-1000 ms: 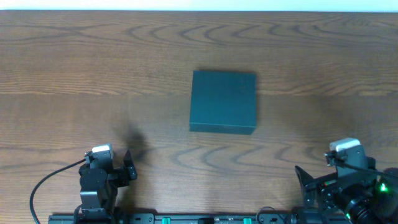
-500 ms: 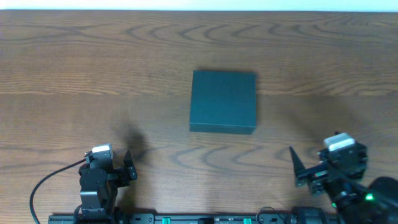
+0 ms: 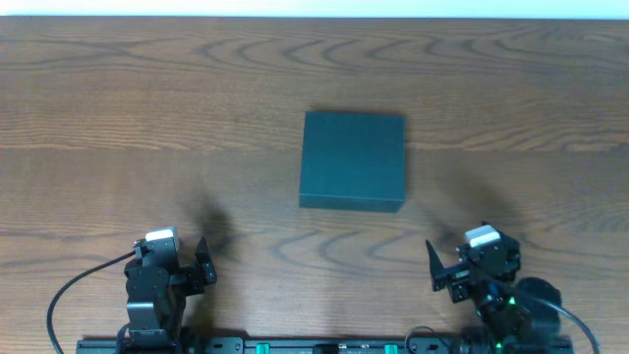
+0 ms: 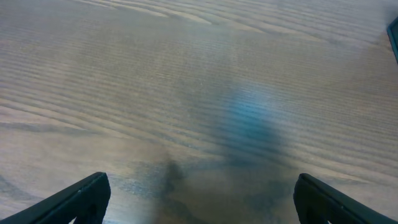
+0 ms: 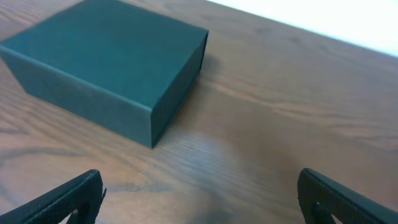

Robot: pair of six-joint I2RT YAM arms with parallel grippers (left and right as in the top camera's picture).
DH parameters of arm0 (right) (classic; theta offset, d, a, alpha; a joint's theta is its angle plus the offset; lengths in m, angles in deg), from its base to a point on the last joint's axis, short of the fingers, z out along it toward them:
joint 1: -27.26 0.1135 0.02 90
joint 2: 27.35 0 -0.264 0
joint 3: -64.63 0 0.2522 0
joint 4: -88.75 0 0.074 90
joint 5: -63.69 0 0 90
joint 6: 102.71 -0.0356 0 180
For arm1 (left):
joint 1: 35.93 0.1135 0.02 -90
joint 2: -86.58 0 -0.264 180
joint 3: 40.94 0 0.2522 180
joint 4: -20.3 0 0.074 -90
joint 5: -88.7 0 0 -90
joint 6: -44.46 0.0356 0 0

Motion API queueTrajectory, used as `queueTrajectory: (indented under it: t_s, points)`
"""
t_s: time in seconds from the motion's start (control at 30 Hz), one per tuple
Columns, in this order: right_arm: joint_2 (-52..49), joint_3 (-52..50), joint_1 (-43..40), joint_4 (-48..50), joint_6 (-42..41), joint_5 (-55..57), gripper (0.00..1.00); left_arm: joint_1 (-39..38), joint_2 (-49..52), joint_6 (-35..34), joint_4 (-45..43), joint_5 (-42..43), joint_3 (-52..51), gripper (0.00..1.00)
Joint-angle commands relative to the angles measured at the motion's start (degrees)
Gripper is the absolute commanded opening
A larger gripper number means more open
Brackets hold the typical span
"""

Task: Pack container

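Observation:
The container (image 3: 353, 160) is a dark teal square box with its lid shut, lying in the middle of the wooden table. The right wrist view has it at the upper left (image 5: 106, 62); in the left wrist view only a sliver of the container (image 4: 395, 37) shows at the right edge. My left gripper (image 3: 201, 264) stands open near the front left, over bare wood (image 4: 199, 199). My right gripper (image 3: 442, 270) is open at the front right, short of the box's near right corner, with nothing between its fingers (image 5: 202, 199).
The wooden table (image 3: 147, 118) runs out to a pale back edge at the top. A black cable (image 3: 74, 290) loops by the left arm's base. A rail with the arm mounts lies along the front edge.
The right arm has swung left and a little forward, toward the box's near right corner. The left arm and the box have not moved.

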State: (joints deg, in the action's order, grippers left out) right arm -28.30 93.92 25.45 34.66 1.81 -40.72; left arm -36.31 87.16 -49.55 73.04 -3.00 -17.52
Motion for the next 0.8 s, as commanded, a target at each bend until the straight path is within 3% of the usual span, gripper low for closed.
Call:
queueTrajectory:
  t_s: [0.0,0.77]
  points:
    - [0.66,-3.54,-0.31,2.01,-1.90,-0.42,0.99,0.09,-0.33,0.81,0.20,0.22,-0.57,0.95]
    - [0.63,-6.21,-0.24,1.97,-2.25,0.07,0.99,0.09,-0.33,0.81,0.17,0.24,-0.57,0.95]
